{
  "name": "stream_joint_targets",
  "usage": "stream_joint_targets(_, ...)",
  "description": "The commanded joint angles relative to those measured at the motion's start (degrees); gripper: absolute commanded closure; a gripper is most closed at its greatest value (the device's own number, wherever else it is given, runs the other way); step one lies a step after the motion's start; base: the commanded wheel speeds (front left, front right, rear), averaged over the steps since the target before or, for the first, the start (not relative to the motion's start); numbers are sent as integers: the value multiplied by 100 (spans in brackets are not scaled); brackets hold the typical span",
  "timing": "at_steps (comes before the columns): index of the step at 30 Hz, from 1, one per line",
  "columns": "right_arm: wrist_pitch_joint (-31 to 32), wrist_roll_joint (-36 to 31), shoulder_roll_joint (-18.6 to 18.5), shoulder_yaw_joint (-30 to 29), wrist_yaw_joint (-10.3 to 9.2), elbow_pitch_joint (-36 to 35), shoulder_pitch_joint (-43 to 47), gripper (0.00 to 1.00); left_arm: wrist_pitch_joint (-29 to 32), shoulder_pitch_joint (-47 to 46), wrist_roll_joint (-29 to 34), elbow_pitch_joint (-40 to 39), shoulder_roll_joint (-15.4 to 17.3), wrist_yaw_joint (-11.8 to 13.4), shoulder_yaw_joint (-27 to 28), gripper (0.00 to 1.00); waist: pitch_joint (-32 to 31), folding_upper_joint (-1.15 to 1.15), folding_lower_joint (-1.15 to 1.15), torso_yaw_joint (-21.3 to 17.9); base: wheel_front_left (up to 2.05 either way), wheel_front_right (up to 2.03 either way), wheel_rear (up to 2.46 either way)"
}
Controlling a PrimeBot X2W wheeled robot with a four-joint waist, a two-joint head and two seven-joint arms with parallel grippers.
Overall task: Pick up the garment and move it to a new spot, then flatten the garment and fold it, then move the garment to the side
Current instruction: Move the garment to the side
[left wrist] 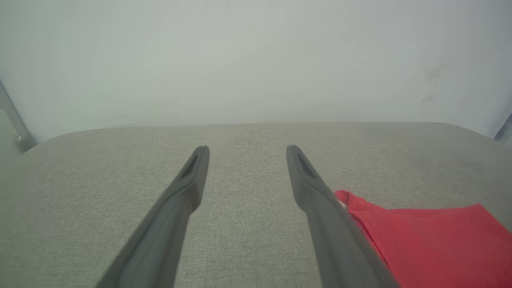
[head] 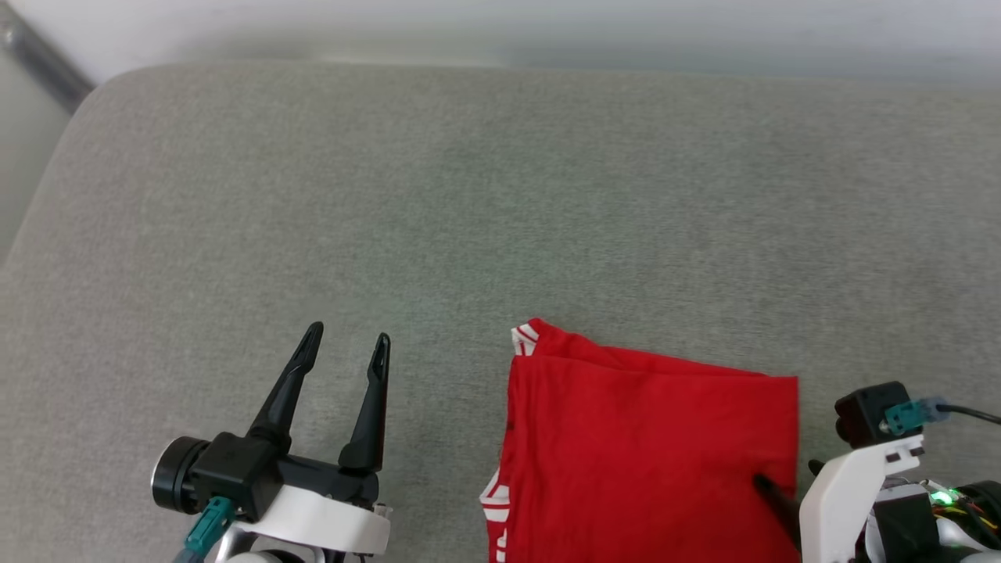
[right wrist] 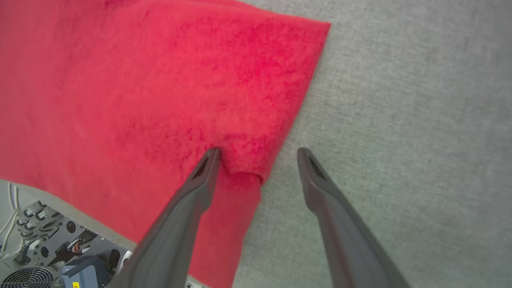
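Observation:
The garment (head: 649,453) lies folded into a red rectangle on the grey padded surface (head: 469,195), at the lower middle-right of the head view. White red-striped trim (head: 525,336) peeks out at its left corners. My right gripper (right wrist: 259,152) is open and straddles the cloth's right edge: one finger (right wrist: 200,180) presses on the red fabric (right wrist: 160,88), which puckers at its tip, while the other rests over bare grey. In the head view that right gripper (head: 784,472) is low at the right. My left gripper (head: 348,335) stands open and holds nothing, well left of the garment (left wrist: 432,240).
The grey padded surface stretches far back to a pale wall (left wrist: 256,60). A dark metal bar (head: 39,62) runs at the back left corner. My own base with cables and a fan (right wrist: 48,256) shows below the surface's near edge.

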Motion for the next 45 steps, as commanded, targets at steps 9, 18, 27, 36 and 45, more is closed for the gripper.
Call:
stream_joint_targets(9, 47, -37, 256, 131, -1, 787, -205, 0, -12, -203, -5, 33, -33, -8, -91, 0, 375, 0, 0, 421, 0, 0, 0)
stream_joint_targets(18, -110, -106, 146, 638, 6, 1623, -454, 100, -12, -264, 15, 169, 1, -8, -170, 0, 337, 0, 0, 394, 0, 0, 0)
stream_joint_targets(27, -461, -627, -1071, 1403, -12, 1098, -1206, 100, -12, -157, 8, 218, 62, -8, -260, 0, 195, 0, 0, -404, 0, 0, 0)
stream_joint_targets(36, -551, -569, -2489, 2228, -5, 648, -2458, 100, -12, -483, 92, 190, 261, -8, -488, 0, 551, 0, 0, -1663, 0, 0, 0)
stream_joint_targets(45, -1125, -770, -3456, 2492, -6, 1307, -3423, 100, -12, -1026, 179, 49, 648, -8, -986, 0, 1325, 0, 0, -2471, 0, 0, 0)
